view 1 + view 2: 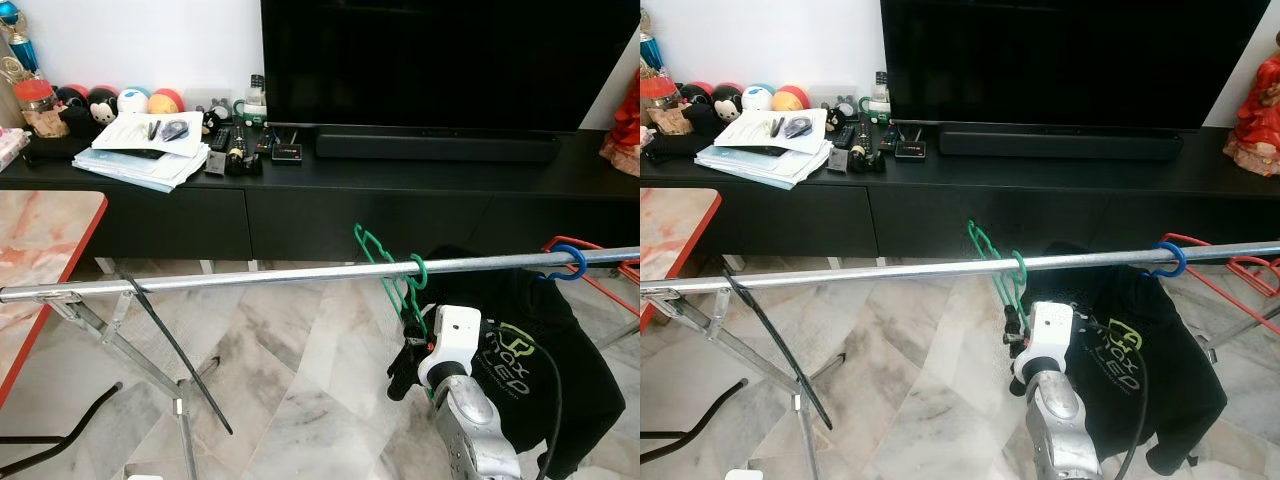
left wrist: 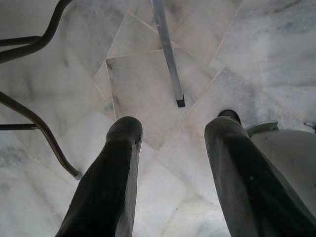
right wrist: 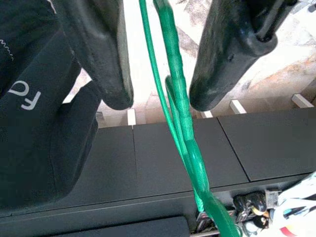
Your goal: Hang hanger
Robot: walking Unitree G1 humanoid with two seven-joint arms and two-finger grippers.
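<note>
On the long silver metal rail [image 1: 300, 273], right of its middle, the green wire hanger [image 1: 400, 283] hangs by its hook. Just below, the right hand [image 3: 160, 101] is open, black fingers [image 3: 101, 54] either side of the wire. The left hand [image 2: 170, 143] hangs open over the marble floor [image 2: 148, 84].

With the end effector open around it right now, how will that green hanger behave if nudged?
The green hanger looks like thin coated wire, so probably light and somewhat springy. It hangs by its hook on the round metal rail, so a push would likely swing or slide it. The right end effector straddles it with a gap, so it may wobble between the fingers.
</note>
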